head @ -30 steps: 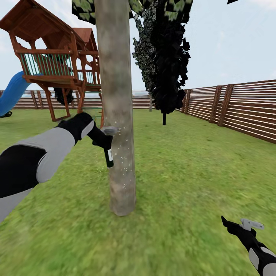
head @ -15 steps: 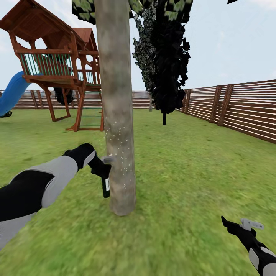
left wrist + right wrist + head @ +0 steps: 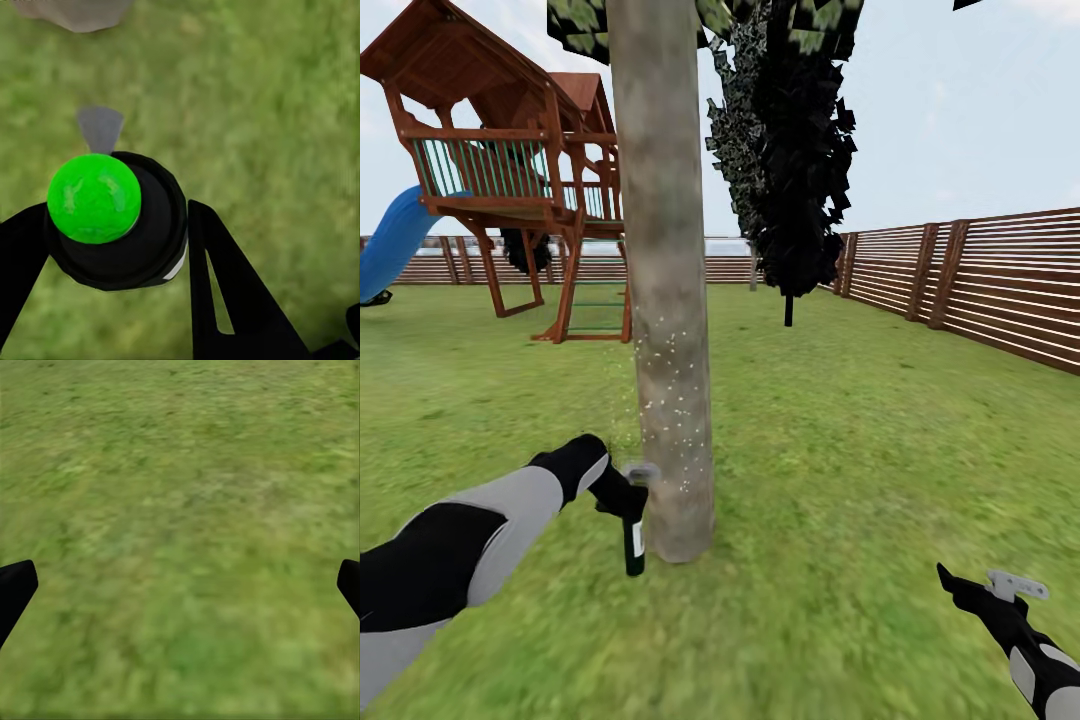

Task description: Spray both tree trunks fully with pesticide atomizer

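A thick grey-brown tree trunk [image 3: 665, 280] rises from the grass [image 3: 840, 450] in the middle of the head view, speckled with pale spray dots on its lower part. My left gripper [image 3: 622, 497] is shut on the black pesticide atomizer [image 3: 634, 543], held upright low beside the trunk's base, nozzle toward the bark. In the left wrist view the atomizer [image 3: 120, 225] shows from above with a green cap, clamped between the black fingers [image 3: 225, 292]. My right gripper [image 3: 985, 595] hangs open over grass at the lower right; its fingertips [image 3: 15, 589] stand far apart.
A wooden play tower [image 3: 500, 150] with a blue slide [image 3: 395, 240] stands behind at the left. A near-black cypress [image 3: 795, 150] rises behind the trunk. The brown slat fence [image 3: 980, 280] runs along the right and back. Open lawn lies to the right of the trunk.
My left arm has lowered the atomizer along the trunk from mid-height to near its base. More spray dots speckle the bark. The right arm has not moved.
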Available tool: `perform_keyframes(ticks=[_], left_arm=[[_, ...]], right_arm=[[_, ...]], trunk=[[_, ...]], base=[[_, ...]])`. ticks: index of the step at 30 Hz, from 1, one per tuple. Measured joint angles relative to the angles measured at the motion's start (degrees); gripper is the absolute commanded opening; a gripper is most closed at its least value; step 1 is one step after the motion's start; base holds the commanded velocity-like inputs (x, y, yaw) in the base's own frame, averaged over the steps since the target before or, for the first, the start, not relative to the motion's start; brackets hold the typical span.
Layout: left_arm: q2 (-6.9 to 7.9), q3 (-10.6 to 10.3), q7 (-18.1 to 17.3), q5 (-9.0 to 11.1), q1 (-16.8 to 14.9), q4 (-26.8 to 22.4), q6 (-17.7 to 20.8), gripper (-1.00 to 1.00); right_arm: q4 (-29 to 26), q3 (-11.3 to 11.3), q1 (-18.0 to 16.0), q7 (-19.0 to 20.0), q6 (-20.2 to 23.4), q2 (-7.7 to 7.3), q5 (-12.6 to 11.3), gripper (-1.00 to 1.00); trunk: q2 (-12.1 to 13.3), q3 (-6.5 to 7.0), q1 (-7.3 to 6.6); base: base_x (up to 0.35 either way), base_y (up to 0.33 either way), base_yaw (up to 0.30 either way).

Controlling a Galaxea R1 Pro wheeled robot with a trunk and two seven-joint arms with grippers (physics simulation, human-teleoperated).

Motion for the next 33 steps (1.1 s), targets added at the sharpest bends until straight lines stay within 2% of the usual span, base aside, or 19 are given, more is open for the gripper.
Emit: perform_keyframes(ticks=[3,6,8,10,15,16,18,24,28,33], left_arm=[[0.05,-0.12,0.0,-0.11,2.35,0.01,-3.28,-1.0],[0.17,0.03,0.0,-0.01,2.95,0.0,-4.66,-1.0],[0.58,0.0,0.0,0.03,3.53,0.04,-9.14,-1.0],[0.91,-0.1,0.0,-0.02,5.22,0.08,-11.63,-1.0],[1.09,-0.01,0.0,0.09,7.49,0.11,-12.76,-1.0],[1.36,-0.11,0.0,0.05,7.8,0.09,-13.54,-1.0],[2.83,-0.23,-0.06,0.12,8.05,0.1,-16.61,-1.0],[3.34,0.25,-0.17,0.53,8.12,0.09,-18.76,-1.0],[3.34,0.2,-0.17,0.61,8.12,0.09,-18.95,-1.0],[3.19,0.23,-0.17,0.73,8.12,0.09,-18.93,-1.0]], right_arm=[[0.02,0.01,0.04,0.0,0.0,0.0,0.0,1.0],[0.02,0.05,0.02,0.07,0.0,0.0,0.04,1.0],[0.06,0.06,0.04,0.14,0.0,0.0,0.08,1.0],[0.07,0.07,0.0,0.17,0.0,0.0,0.09,1.0],[0.07,0.06,0.04,0.18,0.0,0.0,0.09,1.0],[0.07,0.06,0.03,0.18,0.0,0.0,0.08,1.0],[0.07,0.06,0.0,0.18,0.0,0.0,0.09,1.0],[0.09,0.07,0.05,0.14,0.0,0.0,0.09,1.0],[0.09,0.07,0.02,0.19,0.0,0.0,0.09,1.0],[0.1,0.07,0.04,0.18,0.0,0.0,0.09,1.0]], trunk=[[0.0,0.0,0.0],[0.0,0.0,0.0],[0.0,0.0,0.0],[0.0,0.0,0.0],[0.0,-0.01,0.0],[0.0,0.0,0.0],[0.0,0.0,0.0],[0.0,0.0,0.0],[0.0,0.0,0.0],[0.0,0.0,0.0]], base=[[0.0,0.0,0.0],[0.0,0.0,0.0],[0.0,0.0,0.0],[0.0,0.0,0.0],[0.0,0.0,0.213],[0.0,-0.01,0.254],[0.0,-0.174,0.255],[0.0,-0.305,0.168],[0.0,-0.321,0.025],[0.0,-0.321,0.213]])
